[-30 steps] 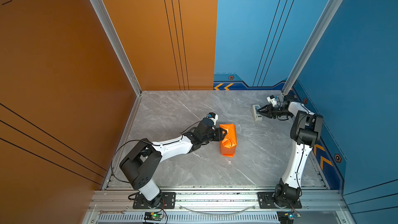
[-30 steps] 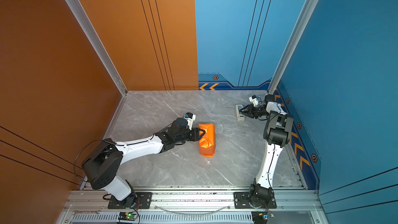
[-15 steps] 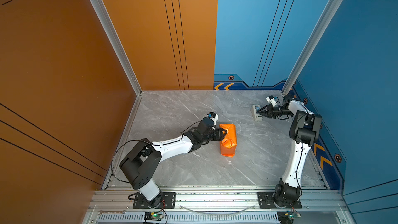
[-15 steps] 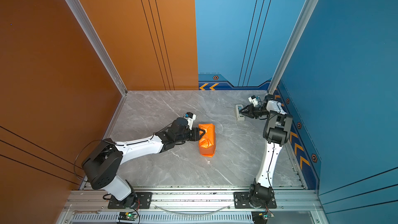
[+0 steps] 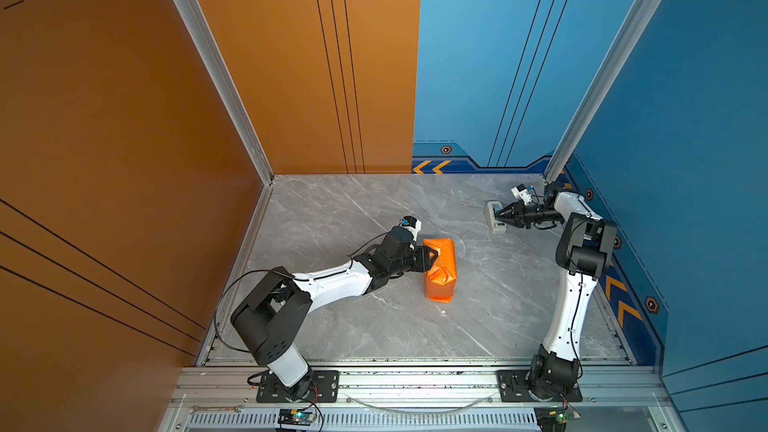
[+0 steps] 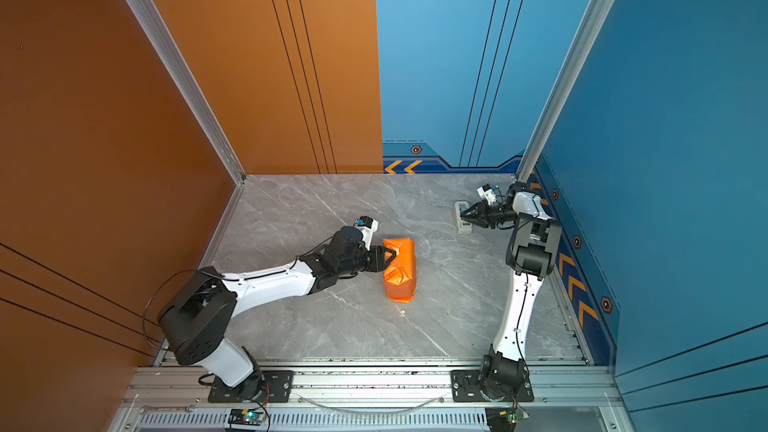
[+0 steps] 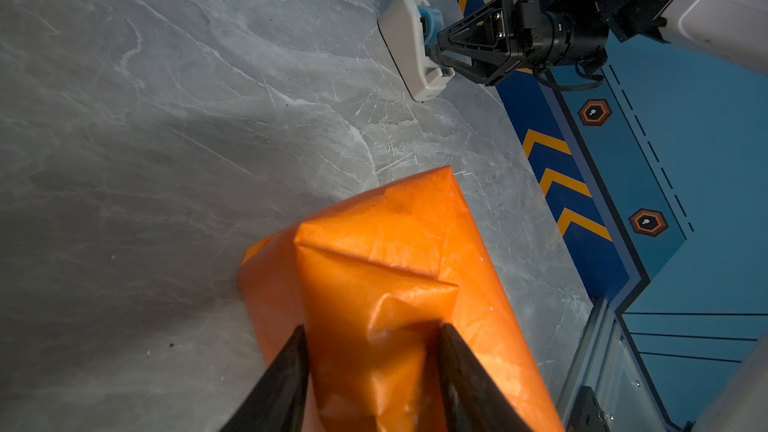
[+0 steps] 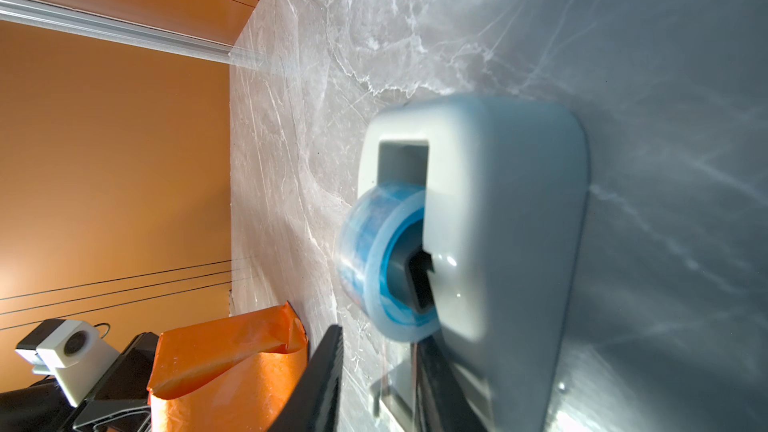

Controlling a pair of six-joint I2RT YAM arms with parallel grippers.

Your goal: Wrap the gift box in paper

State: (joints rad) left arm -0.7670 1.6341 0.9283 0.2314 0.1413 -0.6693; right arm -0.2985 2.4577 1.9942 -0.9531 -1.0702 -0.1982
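Paper [image 7: 395, 243] end-fold we pinch in left claw [image 7: 370, 334] so it can't unfold; right claw [image 7: 440, 49] sits at tape dispenser [image 7: 405, 35], grip unclear.

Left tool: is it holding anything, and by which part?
The left tool grips the paper by its creased fold, on the wrapped side nearest that arm.
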